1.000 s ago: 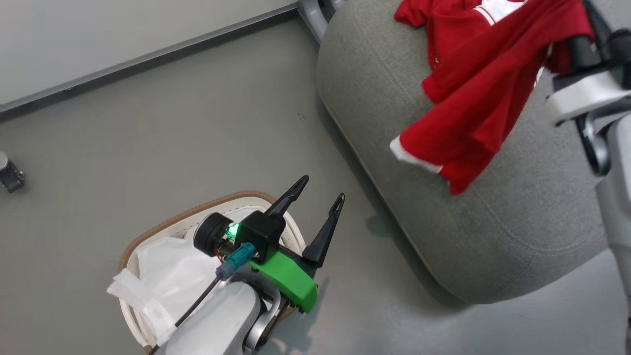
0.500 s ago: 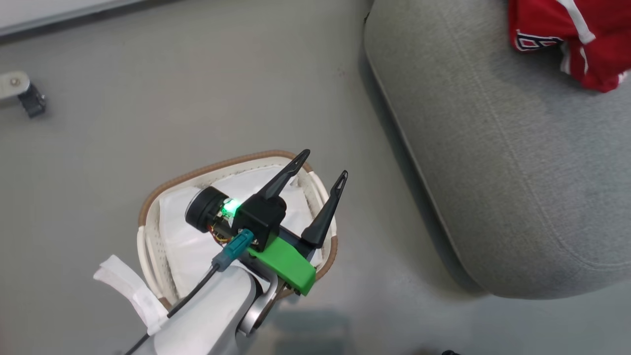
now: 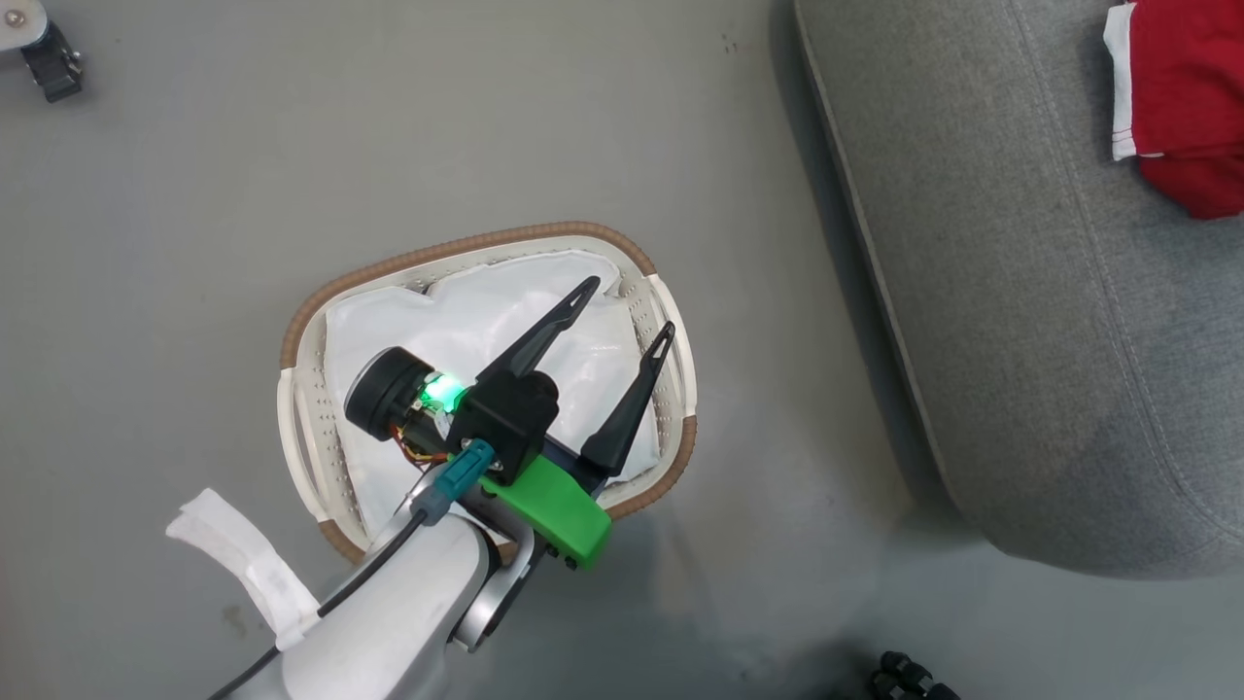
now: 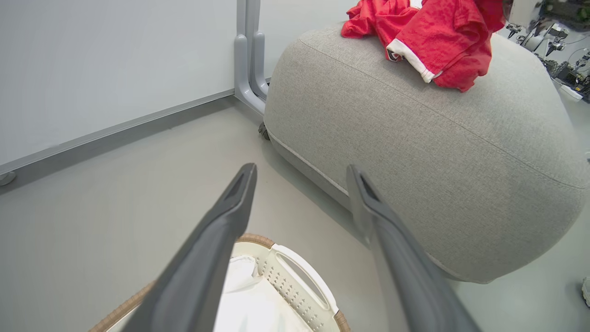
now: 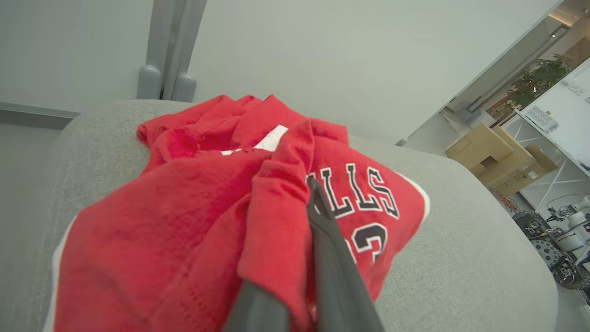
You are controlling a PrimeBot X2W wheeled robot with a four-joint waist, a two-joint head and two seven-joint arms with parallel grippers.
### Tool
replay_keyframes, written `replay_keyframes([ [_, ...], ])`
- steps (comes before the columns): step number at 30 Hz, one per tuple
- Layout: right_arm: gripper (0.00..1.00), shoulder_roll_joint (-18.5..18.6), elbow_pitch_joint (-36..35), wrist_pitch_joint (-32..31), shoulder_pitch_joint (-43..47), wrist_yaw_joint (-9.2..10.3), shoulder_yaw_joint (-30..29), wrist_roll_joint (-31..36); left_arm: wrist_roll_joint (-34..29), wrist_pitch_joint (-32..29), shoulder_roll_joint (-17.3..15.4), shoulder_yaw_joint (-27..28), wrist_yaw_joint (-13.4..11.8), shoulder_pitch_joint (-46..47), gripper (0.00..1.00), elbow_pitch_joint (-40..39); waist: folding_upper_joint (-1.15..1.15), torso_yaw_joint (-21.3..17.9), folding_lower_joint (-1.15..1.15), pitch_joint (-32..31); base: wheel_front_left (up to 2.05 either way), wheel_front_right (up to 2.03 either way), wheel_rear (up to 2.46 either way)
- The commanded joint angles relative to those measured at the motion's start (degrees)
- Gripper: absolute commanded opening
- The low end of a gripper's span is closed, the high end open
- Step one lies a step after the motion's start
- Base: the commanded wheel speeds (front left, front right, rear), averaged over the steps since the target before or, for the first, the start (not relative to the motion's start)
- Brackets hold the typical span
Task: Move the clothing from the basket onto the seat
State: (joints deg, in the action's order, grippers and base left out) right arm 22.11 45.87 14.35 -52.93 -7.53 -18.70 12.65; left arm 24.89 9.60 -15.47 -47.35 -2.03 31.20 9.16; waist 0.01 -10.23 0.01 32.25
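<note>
on top of the seat point(image 3: 1020, 292), toward its far side, the clothing point(image 5: 184, 207) is piled: red garments with white trim, the lettered jersey uppermost. a fold of it is pinched between the pressed-together jaws of the right gripper point(image 5: 309, 198), so the pile is judged laid down but not yet let go. the grip is probably kept so the cloth settles on the cushion rather than dropping loose.

on the floor point(image 3: 243, 194) just beside the seat's rounded edge the basket point(image 3: 466, 248) is stood, with a strip of bare floor between the two. a plain white cloth point(image 3: 486, 311) is seen inside it and no red, so it is judged emptied of task items. the left gripper point(image 3: 629, 307) is hung above the basket, jaws spread wide with nothing between them and fingers pointed toward the seat, likely parked there.

edges: a white-trimmed hem is draped toward the seat's curved shoulder, so a slide-off on release is a risk. open room: broad bare cushion is left on the seat's basket-facing side, enough for the right arm to be drawn back.
</note>
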Motion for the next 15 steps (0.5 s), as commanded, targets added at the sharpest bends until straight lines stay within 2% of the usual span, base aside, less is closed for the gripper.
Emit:
replay_keyframes([
  [1,0.0,-0.42,0.82,0.53,1.3,0.08,-0.8,0.63,-0.21,-0.09,-0.67,0.06,-0.29,0.89,1.0,-0.31,-0.01,-0.46,-0.01,0.04,0.0,0.0,0.0],
  [4,0.0,-1.57,1.93,0.77,2.57,0.08,-2.11,1.43,0.09,-0.14,-0.83,0.06,-0.46,0.61,1.0,-0.24,-0.01,-1.12,-0.01,-0.39,0.0,0.0,0.0],
  [5,0.12,-2.11,1.85,0.82,3.08,0.08,-2.53,1.57,0.24,-0.15,-0.92,-0.02,-0.47,0.34,1.0,-0.13,-0.01,-1.39,-0.01,-0.64,0.0,0.0,0.0],
  [6,0.3,-2.8,1.47,0.85,3.48,0.08,-2.76,1.29,0.34,-0.13,-0.93,-0.07,-0.53,0.09,1.0,-0.06,-0.01,-1.61,-0.01,-0.85,0.0,0.0,0.0],
  [7,0.67,-3.52,0.76,0.87,4.1,0.08,-2.81,0.82,0.45,-0.08,-0.96,-0.05,-0.61,-0.26,1.0,0.05,-0.01,-1.92,-0.01,-1.17,0.0,0.0,0.0],
  [8,1.0,-3.71,0.11,0.88,4.83,0.08,-2.75,0.63,0.6,-0.04,-0.98,-0.08,-0.66,-0.52,1.0,0.16,-0.01,-2.15,-0.01,-1.41,0.0,0.0,0.0],
  [15,1.0,-5.81,-5.64,0.89,11.33,0.08,-1.13,-2.41,1.53,0.5,-1.1,-0.23,-0.43,-1.51,1.0,0.99,-0.01,-3.62,-0.01,-4.04,0.0,0.0,0.0],
])
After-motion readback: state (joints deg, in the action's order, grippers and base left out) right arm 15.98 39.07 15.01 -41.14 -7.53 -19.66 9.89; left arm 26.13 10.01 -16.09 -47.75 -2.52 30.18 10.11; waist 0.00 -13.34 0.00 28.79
